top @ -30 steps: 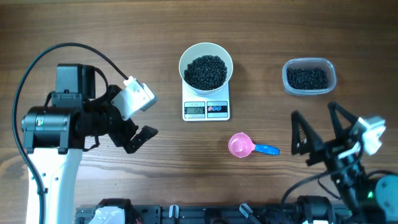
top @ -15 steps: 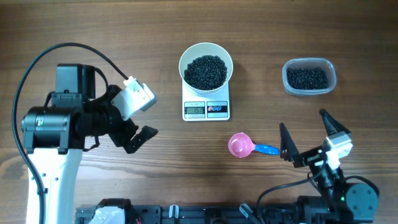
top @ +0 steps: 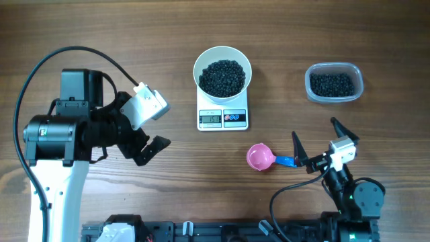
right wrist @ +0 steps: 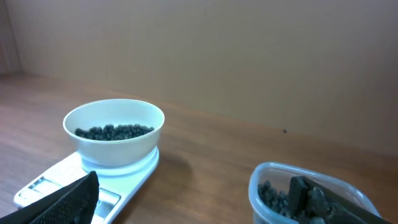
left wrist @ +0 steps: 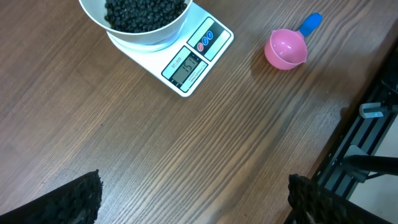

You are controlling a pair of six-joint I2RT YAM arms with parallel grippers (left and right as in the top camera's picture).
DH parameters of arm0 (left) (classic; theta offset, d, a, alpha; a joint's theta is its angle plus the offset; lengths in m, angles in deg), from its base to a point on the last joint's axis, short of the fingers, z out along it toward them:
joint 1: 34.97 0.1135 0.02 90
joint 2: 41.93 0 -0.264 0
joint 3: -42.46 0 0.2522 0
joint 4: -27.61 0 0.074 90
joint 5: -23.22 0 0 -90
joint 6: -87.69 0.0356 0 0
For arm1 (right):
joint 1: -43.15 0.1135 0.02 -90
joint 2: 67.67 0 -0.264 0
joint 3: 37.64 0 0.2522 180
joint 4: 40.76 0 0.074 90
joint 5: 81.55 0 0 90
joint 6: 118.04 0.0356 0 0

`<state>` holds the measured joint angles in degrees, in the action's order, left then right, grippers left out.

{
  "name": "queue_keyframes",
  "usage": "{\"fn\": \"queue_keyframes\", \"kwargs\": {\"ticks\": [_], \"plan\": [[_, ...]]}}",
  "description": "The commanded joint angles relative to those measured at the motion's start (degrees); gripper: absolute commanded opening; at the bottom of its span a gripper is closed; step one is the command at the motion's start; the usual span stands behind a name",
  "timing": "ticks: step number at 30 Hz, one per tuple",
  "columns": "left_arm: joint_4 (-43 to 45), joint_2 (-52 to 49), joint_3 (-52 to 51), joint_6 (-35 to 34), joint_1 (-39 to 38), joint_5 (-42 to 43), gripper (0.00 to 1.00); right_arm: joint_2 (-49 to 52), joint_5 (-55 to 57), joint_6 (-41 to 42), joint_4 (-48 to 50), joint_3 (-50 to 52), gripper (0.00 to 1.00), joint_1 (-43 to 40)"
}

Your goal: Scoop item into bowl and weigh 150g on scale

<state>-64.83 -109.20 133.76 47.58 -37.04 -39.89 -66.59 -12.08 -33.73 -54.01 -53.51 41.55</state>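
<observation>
- Surface: brown wood-grain desk [top: 101, 27]; plain tan wall [right wrist: 249, 50] behind it in right wrist view.
- 1 scale [top: 222, 118], white, mid-desk, display lit, 3 round btns on front edge.
- 1 bowl [top: 198, 74], white, sits on the scale.
- Item [top: 222, 76]: black beads, dark heap inside the bowl; 2nd lot in 1 clear tub [top: 310, 84], well right of the scale.
- 1 pink scoop [top: 261, 157], blue handle, lying on desk in front of the scale, looks empty.
- 2 arms. Left gripper [left wrist: 193, 208]: fingers wide apart, holds nothing, over bare desk left of the scale.
- Right gripper [top: 313, 127]: fingers spread apart, empty, just right of scoop handle; contact w/ handle unclear.
</observation>
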Motion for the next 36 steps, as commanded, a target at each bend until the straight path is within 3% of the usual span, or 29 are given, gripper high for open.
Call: {"fn": "queue_keyframes", "kwargs": {"ticks": [1, 7, 31, 36], "plan": [[0.0, 0.5, 0.7, 0.9, 0.5, 0.5, 1.00, -0.9, 0.4, -0.4, 1.4, 1.8, 1.00, 1.2], [0.0, 0.5, 0.7, 0.9, 0.5, 0.5, 1.00, -0.9, 0.4, -0.3, 1.3, 1.8, 1.00, 5.0], [-1.8, 0.5, 0.7, 0.7, 0.5, -1.0, 1.00, -0.9, 0.4, -0.3, 1.3, 1.8, 1.00, 5.0], [-3.2, 2.1, 0.0, -4.0, 0.5, -0.3, 1.00, -0.9, 0.4, -0.3, 1.2, 1.8, 1.00, 5.0]]}}
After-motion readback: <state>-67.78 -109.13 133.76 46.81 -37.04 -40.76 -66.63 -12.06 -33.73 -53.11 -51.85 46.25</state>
